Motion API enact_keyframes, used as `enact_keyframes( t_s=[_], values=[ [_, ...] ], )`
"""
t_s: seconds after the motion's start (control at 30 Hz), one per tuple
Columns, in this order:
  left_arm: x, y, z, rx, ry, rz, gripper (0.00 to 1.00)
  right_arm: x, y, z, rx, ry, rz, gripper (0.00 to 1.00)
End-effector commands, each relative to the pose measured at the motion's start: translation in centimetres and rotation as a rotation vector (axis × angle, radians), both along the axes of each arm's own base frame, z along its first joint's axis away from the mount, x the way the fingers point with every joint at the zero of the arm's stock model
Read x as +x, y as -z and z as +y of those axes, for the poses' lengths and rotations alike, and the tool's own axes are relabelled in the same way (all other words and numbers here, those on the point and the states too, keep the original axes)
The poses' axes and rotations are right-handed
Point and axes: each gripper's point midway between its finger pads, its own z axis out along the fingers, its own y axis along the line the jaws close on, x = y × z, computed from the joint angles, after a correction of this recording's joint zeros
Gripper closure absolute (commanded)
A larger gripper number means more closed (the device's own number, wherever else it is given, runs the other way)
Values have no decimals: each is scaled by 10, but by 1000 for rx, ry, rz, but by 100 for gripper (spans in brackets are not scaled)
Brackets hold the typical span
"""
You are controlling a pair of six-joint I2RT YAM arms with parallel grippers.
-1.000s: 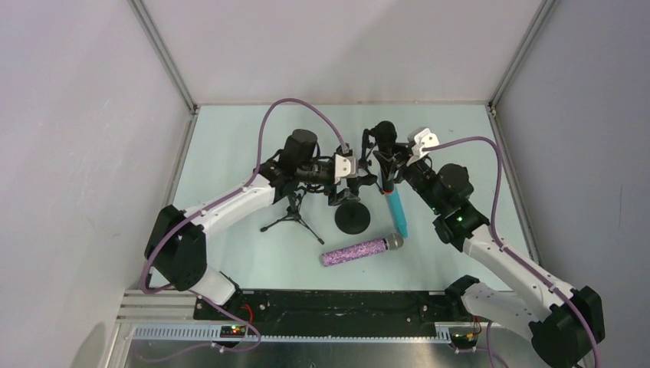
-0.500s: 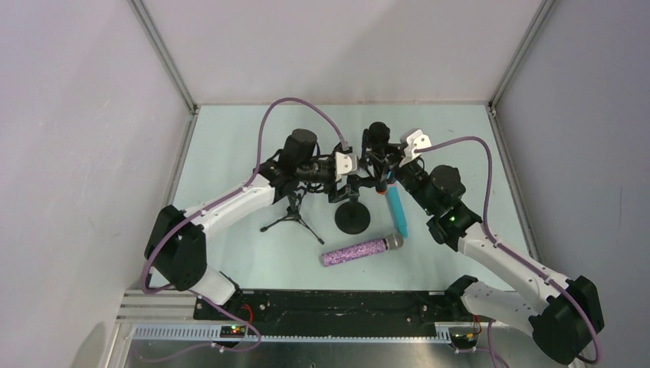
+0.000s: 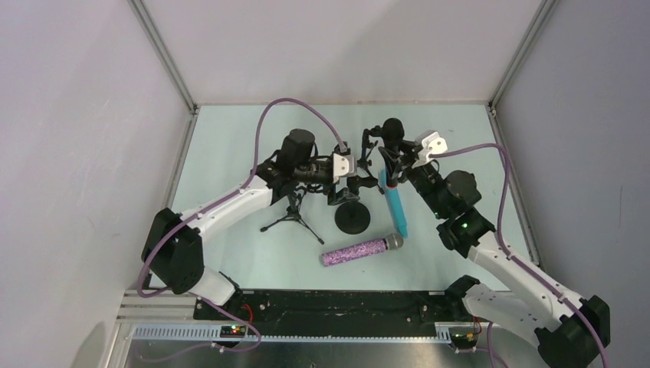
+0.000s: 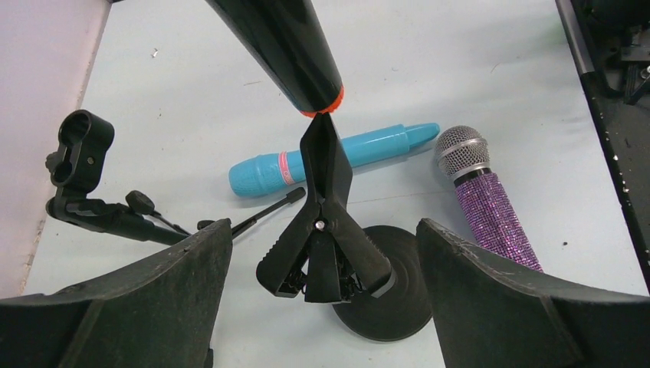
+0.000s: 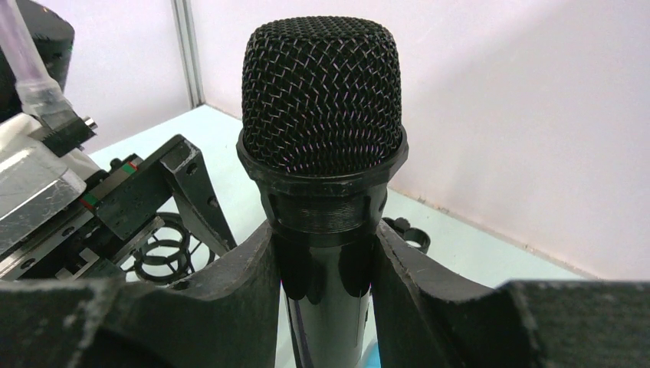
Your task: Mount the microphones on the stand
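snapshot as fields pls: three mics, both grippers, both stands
clip: on round-base stand, no mic in it
black microphone: upright, head up, orange end at clip tip
right gripper: shut on black microphone
left gripper: open, straddling clip
blue microphone: lying on table
purple microphone: lying on table
tripod stand: holder empty

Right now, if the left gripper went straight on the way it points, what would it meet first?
Probably the black spring clip of the round-base stand, which sits centred ahead of the open left gripper; depth is unclear.
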Motion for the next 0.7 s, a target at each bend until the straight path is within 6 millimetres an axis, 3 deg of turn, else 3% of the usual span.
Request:
enact_keyframes(
  t_s=[0.0, 0.27, 0.4, 0.67],
  values=[
    [-9, -26, -2, -63, 53, -64, 7, -18, -35, -8, 41, -48, -116, 100],
    [-10, -34, 2, -103, 67, -43, 6, -34, -37, -25, 149, -151, -151, 100],
    [-11, -44, 2, -140, 93, -54, 5, -41, -37, -25, 168, -212, -169, 100],
    [-11, -41, 2, -150, 104, -29, 7, -39, -38, -25, 194, -231, -176, 100]
  ],
)
